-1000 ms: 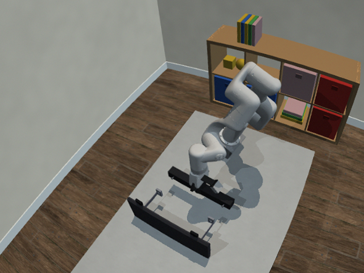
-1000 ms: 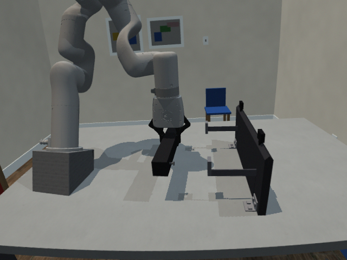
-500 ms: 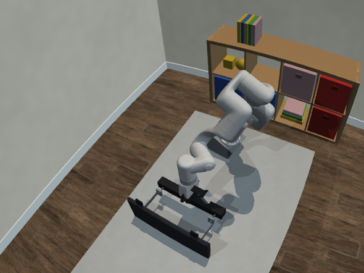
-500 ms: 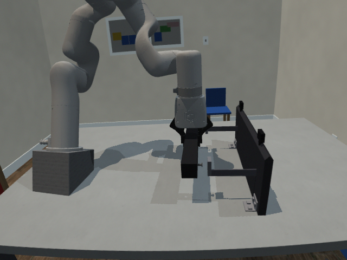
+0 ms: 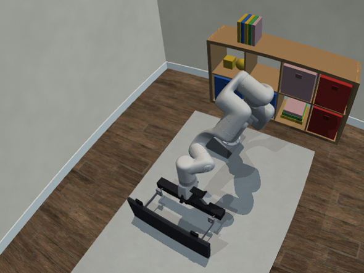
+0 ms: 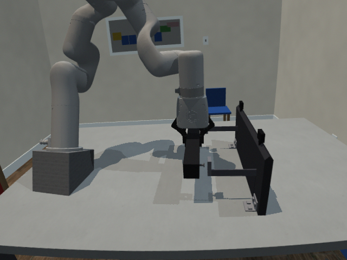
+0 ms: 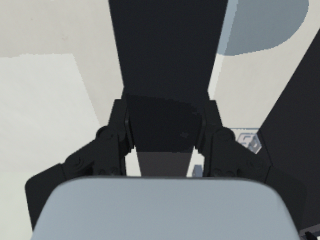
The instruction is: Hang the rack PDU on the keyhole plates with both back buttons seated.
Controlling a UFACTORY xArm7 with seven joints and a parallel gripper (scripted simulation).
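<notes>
While grey walls (image 5: 60, 75) and a dark wood-plank floor (image 5: 339, 202) frame the room, a pale grey table top (image 6: 140, 218) carries the whole setup. Wooden shelf unit (image 5: 285, 50) stands against the far wall with coloured bins and upright books (image 5: 249, 29) on its top board. Framed picture (image 6: 111, 41) of coloured blocks hangs on the wall in the exterior view, blue chair (image 6: 217, 102) behind the table. White arm (image 6: 64, 111) rises from a grey block pedestal (image 6: 44, 179) and bends down over the table middle. Black back panel (image 6: 252, 156) stands upright on the table on small grey feet, two dark rods sticking out toward the arm, each ending in a small keyhole plate (image 6: 209, 164). Rack PDU (image 5: 212, 209), a long black bar, hangs in the air parallel to the panel, just beside the plates; a button (image 6: 202, 164) on its near end sits close to the nearer plate, contact unclear. Gripper (image 7: 165, 132) points down, fingers pinching the PDU across its width near mid-length.
</notes>
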